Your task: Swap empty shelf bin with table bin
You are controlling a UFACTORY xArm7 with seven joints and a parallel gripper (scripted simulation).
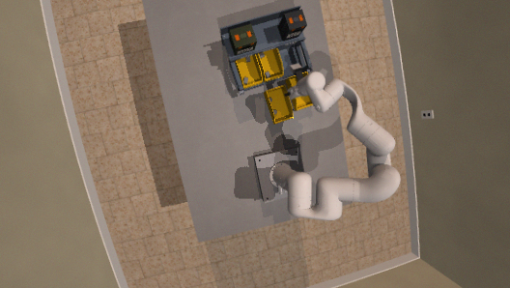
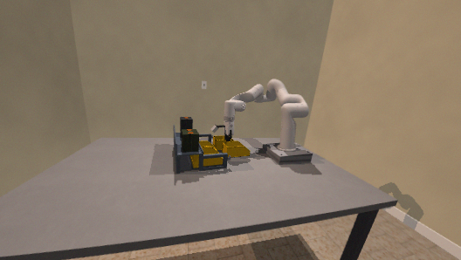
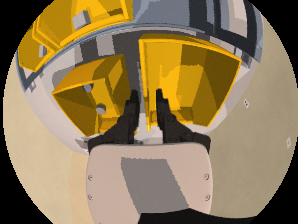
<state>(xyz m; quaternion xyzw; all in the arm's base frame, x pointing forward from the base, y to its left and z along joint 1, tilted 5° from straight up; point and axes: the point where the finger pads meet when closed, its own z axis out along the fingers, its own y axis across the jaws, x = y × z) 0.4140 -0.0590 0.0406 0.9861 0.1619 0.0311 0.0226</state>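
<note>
The tool [image 1: 290, 93] [image 2: 229, 139] [image 3: 147, 97], partly spread and gripping nothing, straddles a wall of the empty bin [image 1: 303, 100] [image 2: 218, 140] [image 3: 185, 75], outside its shelf place; closing off-centre (the parts-laden bin [image 1: 279, 103] [image 2: 237, 149] [image 3: 115, 75] stands just beside) could tilt it or jostle its neighbour.

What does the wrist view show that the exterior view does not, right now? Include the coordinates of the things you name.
Only the wrist view: two grey parts inside one yellow bin [image 3: 111, 111], and the inside of the bin [image 3: 192, 80] without parts.
Only the exterior view: the arm's base plate [image 2: 306, 157] and a table leg [image 2: 359, 233].
Both: the claw [image 3: 147, 97] [image 2: 229, 139] and yellow bins on the shelf.
</note>
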